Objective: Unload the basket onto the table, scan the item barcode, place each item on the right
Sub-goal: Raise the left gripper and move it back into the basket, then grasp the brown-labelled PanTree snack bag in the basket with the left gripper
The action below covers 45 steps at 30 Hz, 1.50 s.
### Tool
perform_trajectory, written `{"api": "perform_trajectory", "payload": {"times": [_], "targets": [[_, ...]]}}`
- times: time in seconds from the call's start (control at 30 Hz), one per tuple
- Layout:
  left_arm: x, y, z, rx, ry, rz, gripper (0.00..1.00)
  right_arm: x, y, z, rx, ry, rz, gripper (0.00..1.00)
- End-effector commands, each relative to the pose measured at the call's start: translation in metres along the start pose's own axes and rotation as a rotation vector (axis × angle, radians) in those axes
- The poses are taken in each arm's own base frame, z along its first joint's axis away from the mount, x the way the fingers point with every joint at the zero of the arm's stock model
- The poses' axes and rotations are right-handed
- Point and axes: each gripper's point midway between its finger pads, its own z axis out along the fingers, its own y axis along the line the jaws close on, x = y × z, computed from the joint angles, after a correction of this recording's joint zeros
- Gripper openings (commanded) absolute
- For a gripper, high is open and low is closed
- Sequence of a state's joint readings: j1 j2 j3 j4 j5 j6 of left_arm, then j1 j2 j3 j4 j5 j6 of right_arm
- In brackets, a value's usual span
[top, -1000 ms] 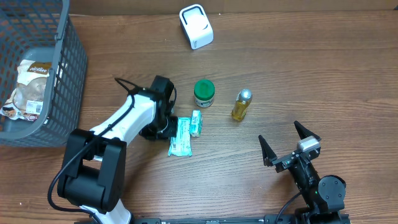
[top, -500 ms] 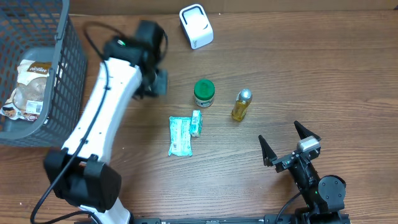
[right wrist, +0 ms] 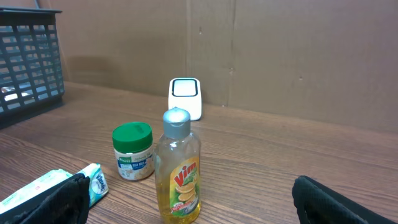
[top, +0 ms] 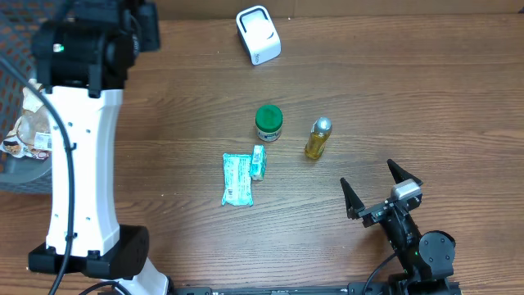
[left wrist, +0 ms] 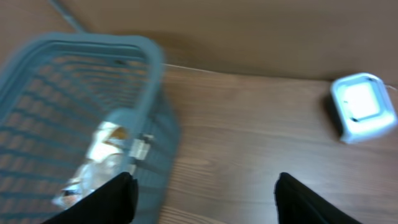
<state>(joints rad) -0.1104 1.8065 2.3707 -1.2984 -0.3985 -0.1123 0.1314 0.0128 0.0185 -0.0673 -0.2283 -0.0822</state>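
Note:
The white barcode scanner [top: 259,34] stands at the back of the table, and shows too as scanner [left wrist: 364,106] and scanner [right wrist: 185,96]. Mid-table are a green-lidded jar [top: 268,123], a yellow Vim bottle [top: 318,138] and two tissue packs [top: 237,179]. My left gripper [left wrist: 208,202] hovers at the back left beside the basket [left wrist: 74,93], open, with nothing between its fingers. My right gripper [top: 375,187] rests open and empty at the front right, facing the bottle [right wrist: 178,168] and jar [right wrist: 133,151].
The grey-blue basket [top: 10,179] at the left edge holds a snack bag [top: 24,131]. My left arm [top: 78,164] stretches over the table's left side and covers most of the basket from above. A brown wall runs behind the scanner.
My left arm has swung from the tissue packs to the back left by the basket, and its jaws have opened. The right arm and the items on the table have not moved.

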Motion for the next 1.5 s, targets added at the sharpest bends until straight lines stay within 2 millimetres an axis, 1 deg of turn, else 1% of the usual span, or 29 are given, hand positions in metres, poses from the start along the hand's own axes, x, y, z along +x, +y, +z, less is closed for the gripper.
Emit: {"api": "perform_trajectory", "payload": {"times": [0.0, 0.03, 0.07, 0.1, 0.13, 0.17, 0.3, 0.43, 0.57, 0.7, 0.77, 0.83, 1.03, 1.17, 1.3, 1.47], "targets": [[-0.006, 0.044, 0.002, -0.127, -0.013, 0.002, 0.77, 0.002, -0.003, 0.0, 0.014, -0.004, -0.006, 1.0], [-0.005, 0.052, 0.005, -0.138, -0.006, -0.009, 0.86, 0.002, -0.003, 0.0, 0.014, -0.004, -0.006, 1.0], [-0.003, 0.06, 0.009, -0.147, 0.004, -0.021, 0.92, 0.002, -0.003, 0.0, 0.014, -0.004, -0.006, 1.0], [-0.001, 0.067, 0.012, -0.155, 0.013, -0.032, 0.95, 0.002, -0.003, 0.0, 0.014, -0.005, -0.006, 1.0], [0.002, 0.079, 0.017, -0.172, 0.029, -0.049, 1.0, 0.002, -0.003, 0.0, 0.014, -0.005, -0.006, 1.0], [0.007, 0.092, 0.022, -0.194, 0.046, -0.067, 1.0, 0.002, -0.003, 0.0, 0.014, -0.004, -0.006, 1.0], [0.02, 0.118, 0.037, -0.236, 0.093, -0.084, 1.0, 0.002, -0.003, 0.0, 0.014, -0.004, -0.006, 1.0], [0.04, 0.132, 0.061, -0.238, 0.153, -0.076, 1.0, 0.002, -0.003, 0.0, 0.014, -0.004, -0.006, 1.0], [0.068, 0.146, 0.092, -0.25, 0.221, -0.088, 1.0, 0.002, -0.003, 0.0, 0.014, -0.004, -0.006, 1.0], [0.095, 0.16, 0.117, -0.265, 0.27, -0.1, 1.0, 0.002, -0.003, 0.0, 0.014, -0.004, -0.006, 1.0], [0.108, 0.166, 0.129, -0.247, 0.288, -0.122, 1.0, 0.002, -0.003, 0.0, 0.014, -0.005, -0.006, 1.0], [0.119, 0.172, 0.139, -0.22, 0.3, -0.129, 1.0, 0.002, -0.003, 0.0, 0.014, -0.005, -0.006, 1.0], [0.152, 0.202, 0.165, -0.203, 0.311, -0.136, 1.0, 0.002, -0.003, 0.0, 0.014, -0.005, -0.006, 1.0], [0.173, 0.218, 0.18, -0.197, 0.303, -0.175, 1.0, 0.002, -0.003, 0.0, 0.014, -0.005, -0.006, 1.0], [0.19, 0.22, 0.193, -0.151, 0.296, -0.152, 1.0, 0.002, -0.003, 0.0, 0.014, -0.004, -0.006, 1.0], [0.207, 0.221, 0.207, -0.146, 0.318, -0.129, 1.0, 0.002, -0.003, 0.0, 0.014, -0.004, -0.006, 1.0]]}}
